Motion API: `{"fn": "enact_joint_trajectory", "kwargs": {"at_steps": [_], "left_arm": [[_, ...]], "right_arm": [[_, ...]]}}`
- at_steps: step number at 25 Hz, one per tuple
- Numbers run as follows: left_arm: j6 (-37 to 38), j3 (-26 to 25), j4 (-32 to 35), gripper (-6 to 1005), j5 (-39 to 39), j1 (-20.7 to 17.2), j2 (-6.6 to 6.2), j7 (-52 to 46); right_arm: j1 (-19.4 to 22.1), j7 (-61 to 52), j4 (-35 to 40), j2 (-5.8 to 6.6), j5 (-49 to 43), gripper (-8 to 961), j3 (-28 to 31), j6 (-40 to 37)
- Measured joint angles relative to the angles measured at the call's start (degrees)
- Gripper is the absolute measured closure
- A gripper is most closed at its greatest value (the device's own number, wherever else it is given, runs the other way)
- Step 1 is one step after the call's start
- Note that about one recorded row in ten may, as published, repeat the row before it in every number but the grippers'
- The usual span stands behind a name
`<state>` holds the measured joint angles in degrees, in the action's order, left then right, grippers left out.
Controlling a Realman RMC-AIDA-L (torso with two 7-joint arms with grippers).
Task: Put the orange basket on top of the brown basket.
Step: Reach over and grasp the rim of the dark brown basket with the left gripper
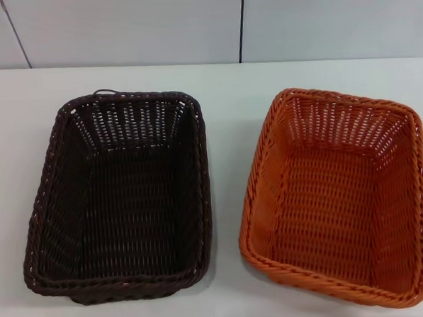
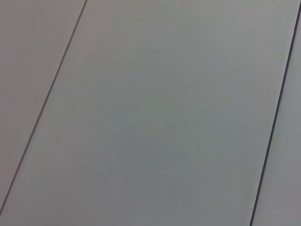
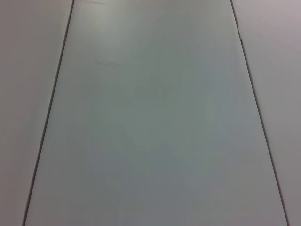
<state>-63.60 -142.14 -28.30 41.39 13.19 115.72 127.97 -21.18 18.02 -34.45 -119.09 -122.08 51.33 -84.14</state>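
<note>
- I see nothing done: orange basket (image 1: 334, 198) sits by the table's right edge, apart from brown basket (image 1: 118, 195) on the left.
- Neither gripper shows; I can't tell their grip.

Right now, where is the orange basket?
In the head view the orange basket sits on the white table on the robot's right, beside the brown basket and apart from it.

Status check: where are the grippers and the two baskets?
Neither gripper in view. Orange basket on table, right of brown basket, apart, both empty. Not stacked; nothing between them.
</note>
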Motion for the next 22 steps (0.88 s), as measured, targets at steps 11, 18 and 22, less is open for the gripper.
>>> {"fn": "enact_joint_trajectory", "kwargs": {"at_steps": [11, 18, 22], "left_arm": [[-0.5, 0.1, 0.0, 492, 0.0, -0.4, 0.11, -0.1], [-0.9, 3.9, -3.7, 492, 4.4, -1.3, -0.71, -9.1], [-0.7, 5.5, -8.2, 492, 12.2, -1.7, -1.33, -19.7]], "right_arm": [[0.1, -0.6, -0.1, -0.09, 0.0, 315, 0.0, -0.1], [0.0, -1.4, 0.0, -0.1, 0.0, 315, 0.0, -0.1], [0.0, -1.4, 0.0, -0.07, 0.0, 315, 0.1, -0.1]]}}
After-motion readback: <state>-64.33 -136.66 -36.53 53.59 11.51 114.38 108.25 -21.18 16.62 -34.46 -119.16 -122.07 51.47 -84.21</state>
